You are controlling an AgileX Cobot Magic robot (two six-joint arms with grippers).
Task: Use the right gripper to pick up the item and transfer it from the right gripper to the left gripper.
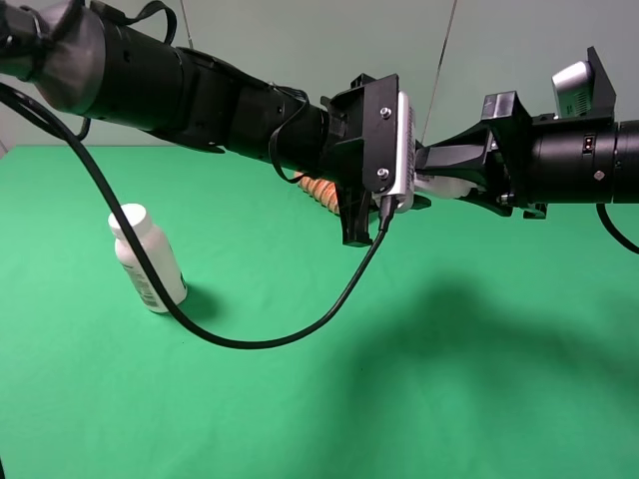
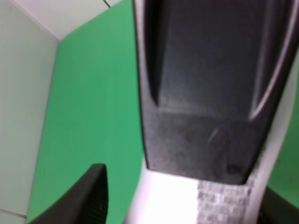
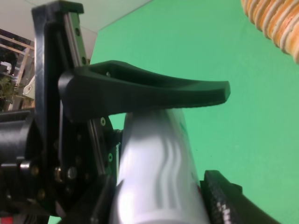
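Observation:
The item, a slim white bottle with a printed label, is clamped between the black jaws of my right gripper. In the high view the right gripper holds the item in the air above the middle of the green table. My left gripper, with its bracket, white box and looping cable, meets it from the left. In the left wrist view the item lies between the left gripper's fingers. Green shows between that finger and the item. The black tip is hidden.
A larger white-capped bottle stands on the green table at the left. An orange striped bread roll lies behind the left gripper and also shows in the right wrist view. The black cable hangs low over the table.

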